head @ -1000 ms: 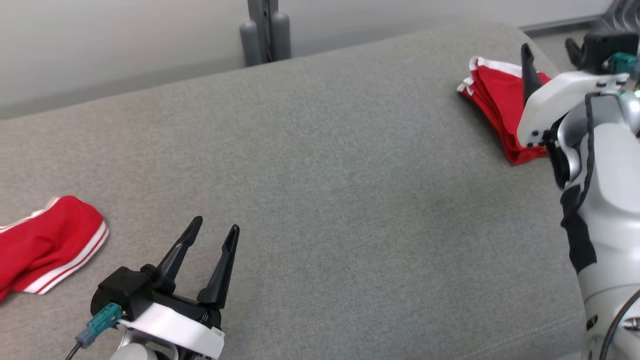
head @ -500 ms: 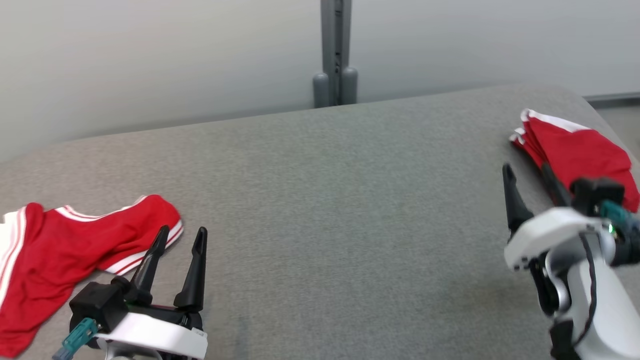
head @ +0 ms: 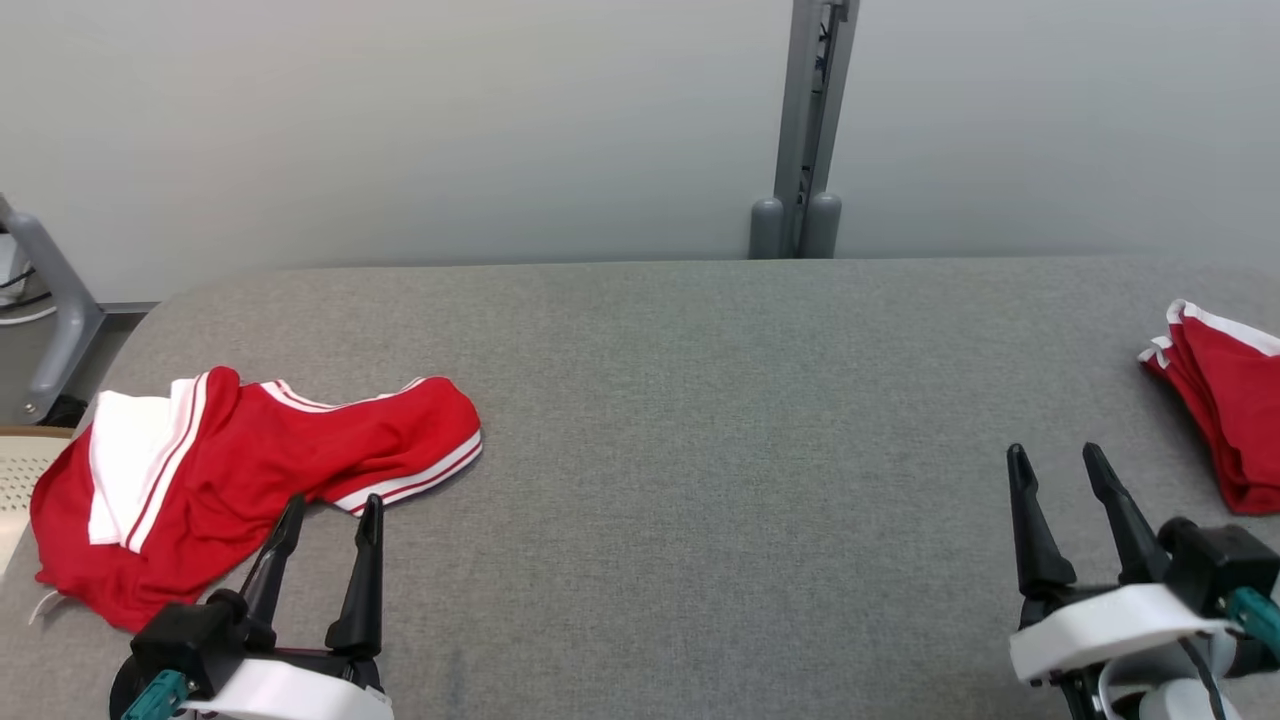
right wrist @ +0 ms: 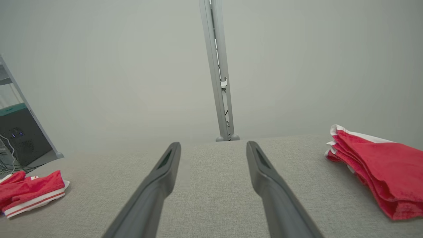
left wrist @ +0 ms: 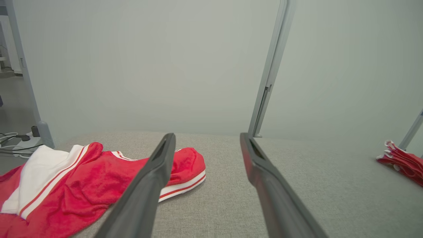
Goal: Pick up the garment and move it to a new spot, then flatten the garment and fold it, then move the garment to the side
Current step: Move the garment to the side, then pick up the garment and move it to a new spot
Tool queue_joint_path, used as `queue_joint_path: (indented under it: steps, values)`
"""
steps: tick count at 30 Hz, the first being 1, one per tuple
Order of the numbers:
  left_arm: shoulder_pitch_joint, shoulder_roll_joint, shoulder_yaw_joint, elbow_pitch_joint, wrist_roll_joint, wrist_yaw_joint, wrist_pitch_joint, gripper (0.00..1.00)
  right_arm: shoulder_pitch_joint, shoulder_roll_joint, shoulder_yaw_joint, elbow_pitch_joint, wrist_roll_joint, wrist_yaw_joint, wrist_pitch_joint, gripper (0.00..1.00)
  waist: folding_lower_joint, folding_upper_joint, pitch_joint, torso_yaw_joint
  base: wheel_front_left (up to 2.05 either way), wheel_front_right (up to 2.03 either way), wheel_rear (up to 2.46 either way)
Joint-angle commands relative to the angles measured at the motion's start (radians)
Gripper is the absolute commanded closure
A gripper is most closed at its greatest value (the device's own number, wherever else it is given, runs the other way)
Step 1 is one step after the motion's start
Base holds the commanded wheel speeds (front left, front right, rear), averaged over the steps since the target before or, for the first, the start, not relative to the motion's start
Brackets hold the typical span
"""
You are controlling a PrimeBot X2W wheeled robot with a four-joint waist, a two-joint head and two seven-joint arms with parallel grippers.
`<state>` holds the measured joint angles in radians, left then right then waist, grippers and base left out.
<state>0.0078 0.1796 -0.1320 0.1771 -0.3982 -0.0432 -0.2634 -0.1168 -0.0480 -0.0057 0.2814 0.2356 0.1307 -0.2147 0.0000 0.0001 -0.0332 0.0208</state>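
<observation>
A pale grey wall (head: pixel 400 120) occupies the upper half of the head view. Below it, a grey fabric-covered table (head: pixel 700 450) spans the lower half from edge to edge. The crumpled red garment (head: pixel 250 470), with white stripes and a white panel, lies loose on the table at the lower left of the frame, one end reaching toward the centre. A folded red stack (head: pixel 1225 420) with white trim rests at the right edge, well apart from the crumpled piece. A grey upright post (head: pixel 805 120) stands behind the table's far edge, right of centre at the top. The left gripper (head: pixel 333 505) sits at the lower left, fingers spread and empty, the tips near the garment's closest edge; contact with the cloth cannot be confirmed. The right gripper (head: pixel 1053 455) sits at the lower right, fingers likewise spread and empty, just beside the folded stack and over bare fabric.
</observation>
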Motion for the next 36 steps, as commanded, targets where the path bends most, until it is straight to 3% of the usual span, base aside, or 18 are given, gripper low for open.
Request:
queue_joint_path:
  steps: [1, 18, 36]
  values:
    - [0.009, -0.003, 0.010, -0.002, 0.012, -0.005, -0.001, 0.00, 0.030, -0.008, 0.002, -0.022, 0.007, 0.000, -0.020, 0.00, 0.0000, -0.0001, -0.006, 0.009, 0.00, 0.00, 0.00]
    - [0.069, -0.076, 0.077, -0.089, 0.111, -0.043, -0.001, 0.00, 0.161, -0.014, 0.018, -0.242, -0.031, 0.000, -0.052, 0.00, 0.0000, -0.0001, -0.001, -0.018, 0.00, 0.00, 0.00]
    - [0.055, -0.099, 0.100, -0.067, 0.146, -0.072, -0.001, 0.00, 0.151, -0.005, 0.013, -0.228, -0.042, 0.000, -0.052, 0.00, 0.0000, -0.0001, 0.003, -0.035, 0.00, 0.00, 0.00]
